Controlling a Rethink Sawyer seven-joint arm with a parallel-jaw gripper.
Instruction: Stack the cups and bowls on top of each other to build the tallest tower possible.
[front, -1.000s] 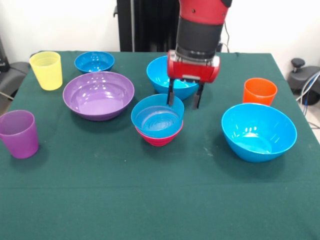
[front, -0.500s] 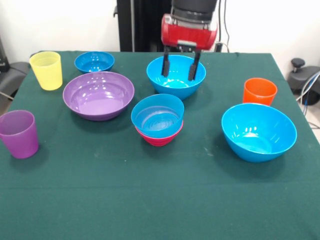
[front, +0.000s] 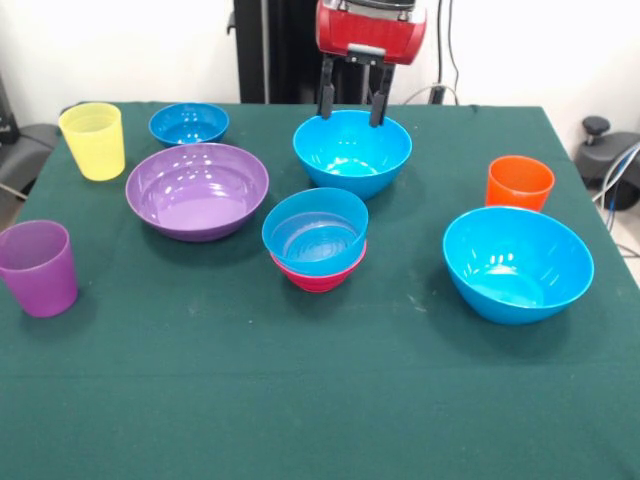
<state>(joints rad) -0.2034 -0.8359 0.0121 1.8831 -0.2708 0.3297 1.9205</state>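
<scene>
My gripper (front: 352, 112) hangs open and empty above the far rim of a medium blue bowl (front: 352, 155). In the middle, a blue bowl (front: 315, 232) sits nested in a small magenta bowl (front: 318, 275), forming a low tower. A wide purple bowl (front: 197, 189) lies to the left, with a small blue bowl (front: 188, 123) behind it. A large blue bowl (front: 517, 263) is on the right. Three cups stand apart: yellow (front: 93, 141) at far left, purple (front: 38, 268) at near left, orange (front: 519, 183) at right.
The green tablecloth (front: 320, 400) covers the whole table, with open cloth along the near side. A black stand (front: 597, 140) and cables sit off the right edge.
The gripper has risen and drawn back from beside the stacked blue bowl to above the far blue bowl. No bowl or cup has moved.
</scene>
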